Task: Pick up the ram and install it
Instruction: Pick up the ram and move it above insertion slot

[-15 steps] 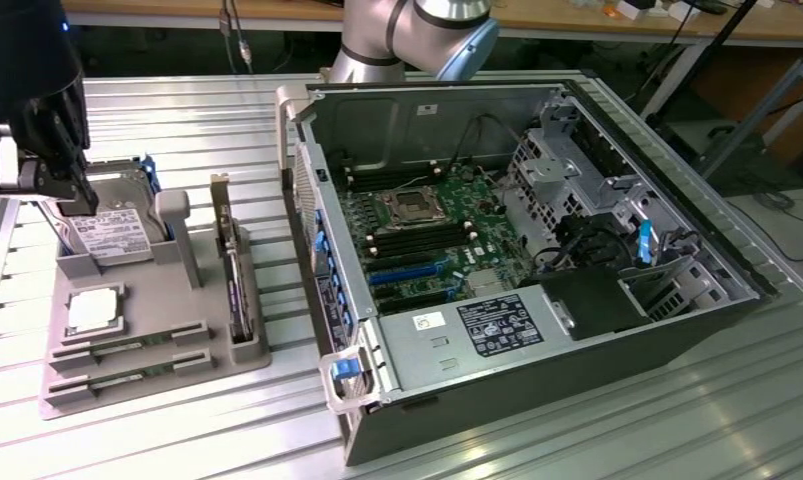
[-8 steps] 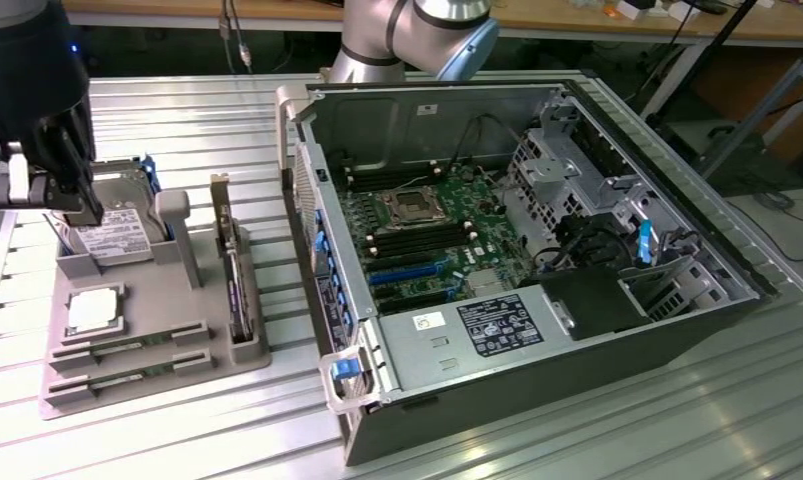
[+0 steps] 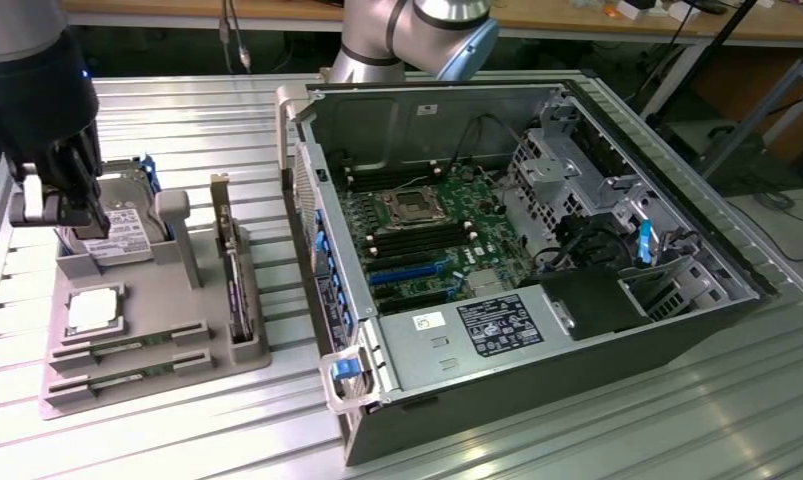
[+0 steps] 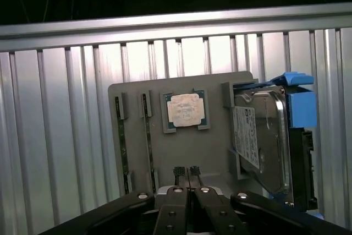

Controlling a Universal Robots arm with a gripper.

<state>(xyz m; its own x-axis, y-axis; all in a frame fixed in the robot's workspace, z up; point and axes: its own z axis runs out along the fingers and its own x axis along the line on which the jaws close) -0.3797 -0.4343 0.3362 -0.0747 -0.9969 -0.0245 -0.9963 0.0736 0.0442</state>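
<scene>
Two ram sticks [image 3: 124, 349] [image 3: 121, 379] lie on edge in slots at the near end of the grey holder tray [image 3: 161, 375]. In the wrist view the same sticks [image 4: 122, 141] [image 4: 148, 138] appear as thin green strips beside the square silver processor [image 4: 187, 109]. My gripper [image 3: 70, 215] hangs over the tray's far end, near the hard drive [image 3: 114, 235], well apart from the sticks. Its fingertips [image 4: 187, 173] are pressed together, shut, with nothing between them.
The tray also holds the hard drive in a blue caddy [image 4: 300, 103] and an upright expansion card [image 3: 234, 280]. At the exterior view's right stands the open computer case [image 3: 535, 330], its motherboard [image 3: 421, 240] facing up. Everything rests on a ribbed metal table [image 3: 615, 430].
</scene>
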